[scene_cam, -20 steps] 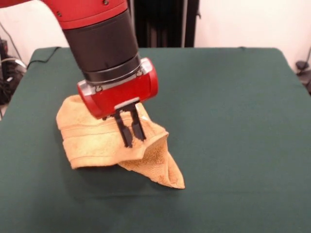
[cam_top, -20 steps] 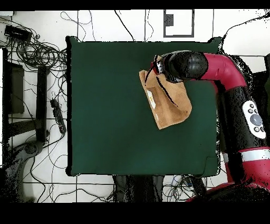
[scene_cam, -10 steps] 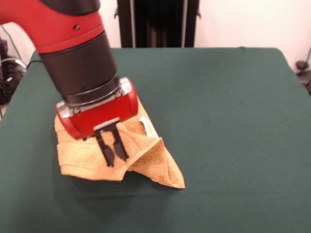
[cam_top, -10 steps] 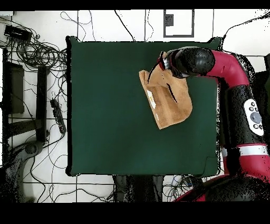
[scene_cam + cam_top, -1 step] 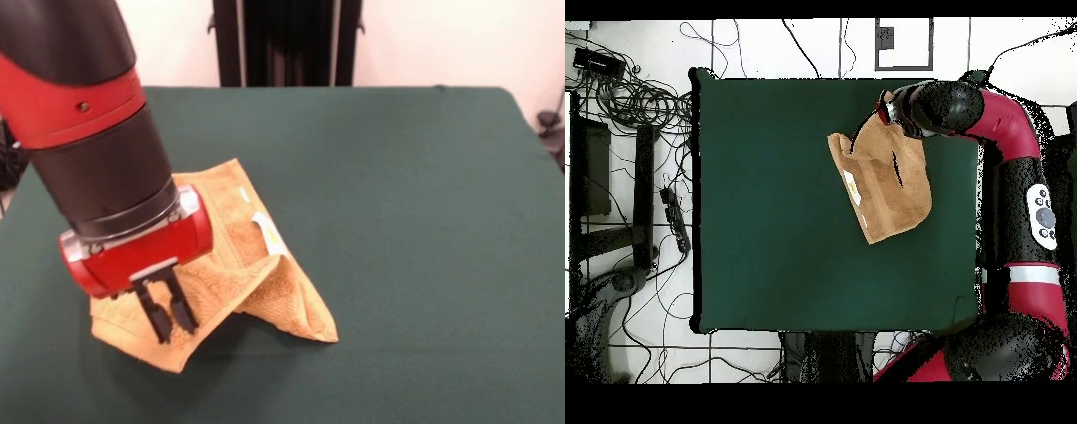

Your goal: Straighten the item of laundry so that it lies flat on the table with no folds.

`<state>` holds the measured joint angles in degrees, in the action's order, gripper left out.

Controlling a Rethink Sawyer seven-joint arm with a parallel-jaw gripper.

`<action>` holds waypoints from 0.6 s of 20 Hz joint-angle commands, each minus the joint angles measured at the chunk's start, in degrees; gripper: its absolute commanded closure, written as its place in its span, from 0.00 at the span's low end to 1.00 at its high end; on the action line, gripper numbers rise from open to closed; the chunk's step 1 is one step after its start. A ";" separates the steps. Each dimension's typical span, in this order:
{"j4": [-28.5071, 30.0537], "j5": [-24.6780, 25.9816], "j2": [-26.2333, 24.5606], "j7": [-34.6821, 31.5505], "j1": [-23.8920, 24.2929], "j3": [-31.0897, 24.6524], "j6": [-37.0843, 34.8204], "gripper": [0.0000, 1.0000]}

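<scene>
- We see the towel [image 5: 231,265] lying rumpled on the dark green tabletop [image 5: 415,221], toward the left of the front view and in its near half.
- In the overhead view the towel [image 5: 890,195] sits in the upper right part of the tabletop [image 5: 775,220], close to the right edge.
- The cloth is not flat: one layer folds over another, and a pointed corner juts out toward the front right in the front view.
- A small white tag [image 5: 267,231] shows on the upper fold, at the edge of the towel.
- A woven border band runs along the raised edge beside the tag.
- The hand [image 5: 168,311] hangs from the red and black arm over the towel's near left corner.
- Its two dark fingers [image 5: 183,309] point down with only a slim gap between them, tips against the cloth.
- We think they pinch a bit of the towel there, though the grip itself is hard to make out.
- From overhead, the arm's wrist covers the towel's upper right corner.
</scene>
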<state>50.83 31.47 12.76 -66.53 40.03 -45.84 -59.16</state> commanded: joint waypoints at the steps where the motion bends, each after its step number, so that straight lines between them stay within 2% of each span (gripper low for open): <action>1: -7.49 2.31 -2.63 20.51 -3.81 -1.37 -8.58 1.00; 7: -7.63 2.22 -2.06 21.60 -2.78 -0.42 -8.28 1.00; 12: -2.73 1.85 -0.64 19.73 -0.71 1.21 -4.71 1.00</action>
<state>45.55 31.58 10.80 -62.64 40.59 -45.86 -60.98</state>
